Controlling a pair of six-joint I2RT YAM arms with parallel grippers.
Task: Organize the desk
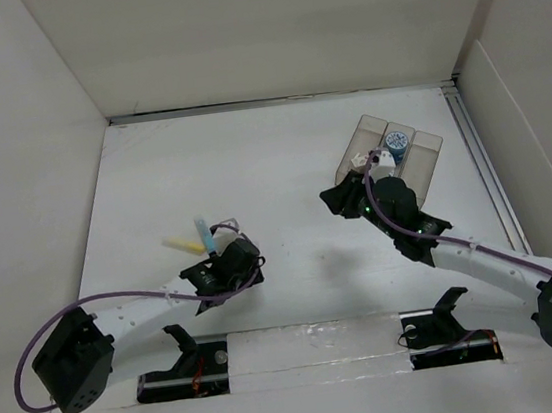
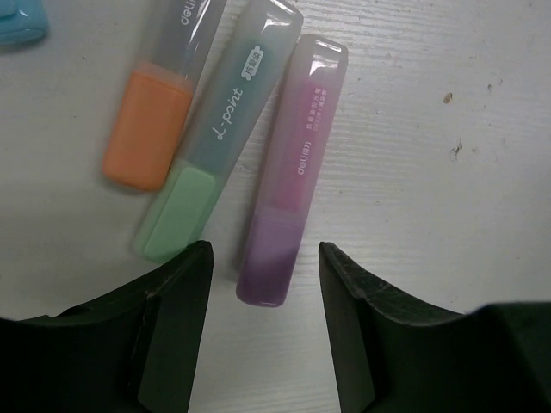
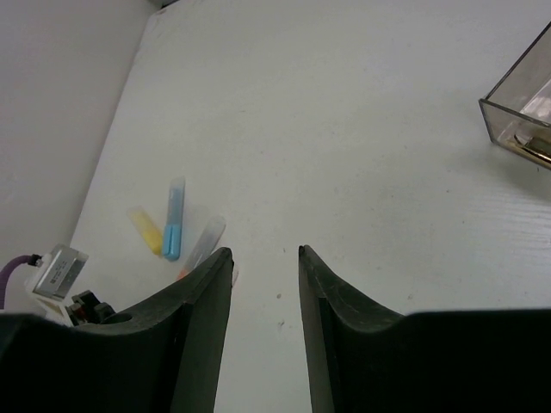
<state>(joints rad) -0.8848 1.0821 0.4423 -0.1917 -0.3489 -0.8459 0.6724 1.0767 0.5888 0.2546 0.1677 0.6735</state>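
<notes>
Left end effector [image 2: 265, 258] hangs over a cluster of highlighters on the left half of the table [image 1: 250, 159]. Its fingers are spread, and nothing is gripped. In the left wrist view the capped end of a purple highlighter [image 2: 288, 172] lies in the gap between the two fingertips, touching neither. A green highlighter [image 2: 211, 146] lies just beside it on the left, and an orange highlighter [image 2: 151, 120] lies beyond that one. All three lie flat on the white painted planks. The corner of a blue highlighter [image 2: 21, 21] shows at the top left edge of that view.

The right end effector [image 3: 265, 254] is also parted, with a narrower gap and only bare table showing between its fingers. From above, it sits just beside the near left corner of a clear tray [image 1: 422, 163] on the far right side of the table. A small blue-topped thing [image 1: 399, 141] sits in that tray. The table itself fills the floor of the white-walled enclosure, and both arms reach out over it from its near edge.
</notes>
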